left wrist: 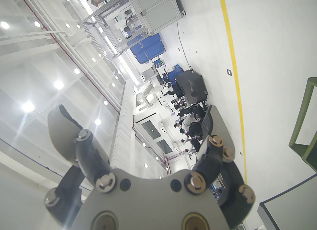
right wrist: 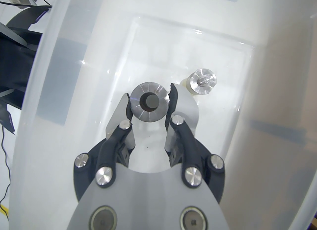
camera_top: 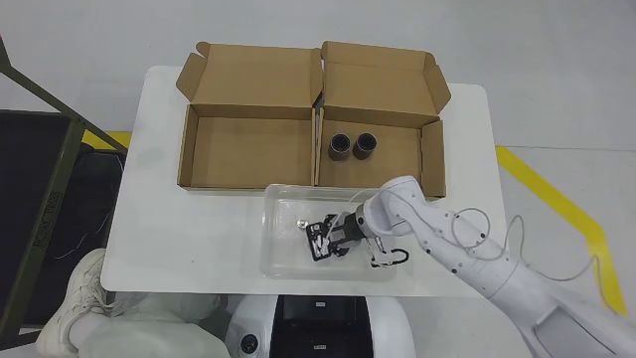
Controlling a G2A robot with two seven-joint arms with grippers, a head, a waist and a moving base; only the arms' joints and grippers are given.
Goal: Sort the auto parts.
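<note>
Deep in the clear bin (right wrist: pixel 47 87), your right gripper (right wrist: pixel 149 101) pinches a steel bush (right wrist: pixel 158 92) by its rim, the jaws closed to the bush's width. The grip is near the fingertips on a smooth round edge, so a quick lift may let it roll or twist free. One finger stands just beside a second part (right wrist: pixel 202 81), which could snag. Your left gripper (left wrist: pixel 135 117) gapes wide, empty. Two dark sleeves (camera_top: pixel 341 145) lie in the right box (camera_top: pixel 433 159).
</note>
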